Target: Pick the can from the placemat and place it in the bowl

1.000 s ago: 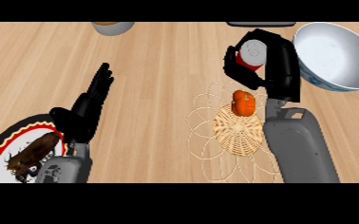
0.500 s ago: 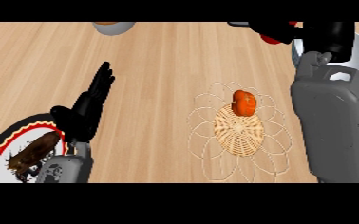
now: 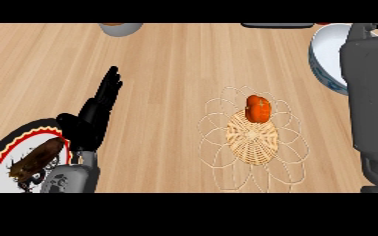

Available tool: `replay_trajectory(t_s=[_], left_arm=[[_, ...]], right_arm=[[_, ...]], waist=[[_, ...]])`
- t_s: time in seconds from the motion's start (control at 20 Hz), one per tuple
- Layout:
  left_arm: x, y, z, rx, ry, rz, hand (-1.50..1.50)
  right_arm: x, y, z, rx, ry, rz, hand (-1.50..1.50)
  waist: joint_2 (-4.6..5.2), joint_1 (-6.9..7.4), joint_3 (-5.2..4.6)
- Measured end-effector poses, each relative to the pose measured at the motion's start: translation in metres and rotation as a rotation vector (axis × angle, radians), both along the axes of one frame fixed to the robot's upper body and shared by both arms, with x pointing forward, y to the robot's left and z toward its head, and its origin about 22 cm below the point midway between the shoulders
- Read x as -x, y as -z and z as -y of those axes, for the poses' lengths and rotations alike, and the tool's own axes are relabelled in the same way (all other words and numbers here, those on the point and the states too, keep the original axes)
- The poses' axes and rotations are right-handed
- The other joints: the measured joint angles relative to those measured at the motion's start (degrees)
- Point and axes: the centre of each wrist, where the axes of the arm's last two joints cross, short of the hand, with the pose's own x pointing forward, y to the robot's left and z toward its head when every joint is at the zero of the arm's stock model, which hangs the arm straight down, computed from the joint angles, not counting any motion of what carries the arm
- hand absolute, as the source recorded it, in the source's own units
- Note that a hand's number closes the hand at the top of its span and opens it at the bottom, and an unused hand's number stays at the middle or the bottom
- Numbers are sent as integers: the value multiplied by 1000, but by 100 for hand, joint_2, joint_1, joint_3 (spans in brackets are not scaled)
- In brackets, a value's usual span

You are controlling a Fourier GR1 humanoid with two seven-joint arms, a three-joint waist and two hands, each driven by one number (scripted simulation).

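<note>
Pale wooden bench (image 3: pixel 170 70). Left hand (image 3: pixel 94 114) rests with straight fingers. Right forearm (image 3: pixel 363 90) overlaps the bowl (image 3: pixel 323 55); its fingers and the can are hidden. The placemat (image 3: pixel 252 139) lies right of the left fingers.

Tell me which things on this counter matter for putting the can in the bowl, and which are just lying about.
For the job:
bowl, at the right edge
placemat
the can itself does not show in this view

Lying about:
orange thing on the placemat
plate with brown food
grey pot at the far edge
left hand, resting open
</note>
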Motion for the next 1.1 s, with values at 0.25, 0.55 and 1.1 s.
replay_trajectory(t_s=[0.25,0.55,1.1], left_arm=[[-1,3,1,1,6,7,0],[-2,0,6,6,9,8,0],[-2,-1,5,3,18,16,0]], right_arm=[[-16,13,40,121,102,-86,150],[-28,38,91,198,189,-143,150],[-26,105,170,215,288,-223,150]], waist=[[16,8,1],[21,31,3],[52,103,10]])
